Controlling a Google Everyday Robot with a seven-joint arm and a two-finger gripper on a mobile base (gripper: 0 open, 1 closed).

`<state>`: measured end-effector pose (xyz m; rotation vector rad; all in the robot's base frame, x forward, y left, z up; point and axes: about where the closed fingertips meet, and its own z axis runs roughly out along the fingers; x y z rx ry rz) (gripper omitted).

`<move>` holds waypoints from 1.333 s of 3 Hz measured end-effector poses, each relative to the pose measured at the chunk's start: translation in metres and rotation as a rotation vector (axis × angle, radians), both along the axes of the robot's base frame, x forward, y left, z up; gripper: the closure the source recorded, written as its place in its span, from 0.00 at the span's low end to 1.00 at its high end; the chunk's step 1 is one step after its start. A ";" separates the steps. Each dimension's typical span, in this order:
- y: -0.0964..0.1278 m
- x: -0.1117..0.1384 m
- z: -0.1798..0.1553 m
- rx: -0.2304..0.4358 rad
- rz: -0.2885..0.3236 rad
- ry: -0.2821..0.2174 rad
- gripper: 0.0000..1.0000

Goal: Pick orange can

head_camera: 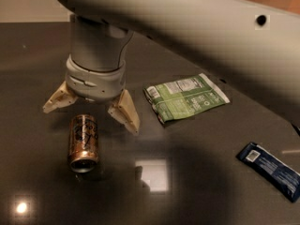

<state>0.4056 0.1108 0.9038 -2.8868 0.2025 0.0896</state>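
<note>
gripper (90, 110) hovering w/ fingers (125, 112) spread wide, over far end of orange can (84, 142) | can lying on its side at 7 o'clock on table (201, 196) | nothing gripped yet; lowering, closing, lifting remaining

You look obliquely down across the table from a distance; the end effector (91, 118) hangs left of centre.

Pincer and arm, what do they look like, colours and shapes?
The pincer, poised over the orange can, has two cream wedge-shaped fingers spread under a pale grey, ringed cylindrical wrist. The arm is smooth pale grey with two small dark holes.
</note>
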 end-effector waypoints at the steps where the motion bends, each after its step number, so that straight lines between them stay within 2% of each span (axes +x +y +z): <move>1: 0.012 0.003 -0.022 -0.070 0.093 -0.032 0.00; 3: 0.022 0.006 -0.059 -0.180 0.201 -0.079 0.00; 4: 0.019 0.004 -0.068 -0.228 0.237 -0.101 0.17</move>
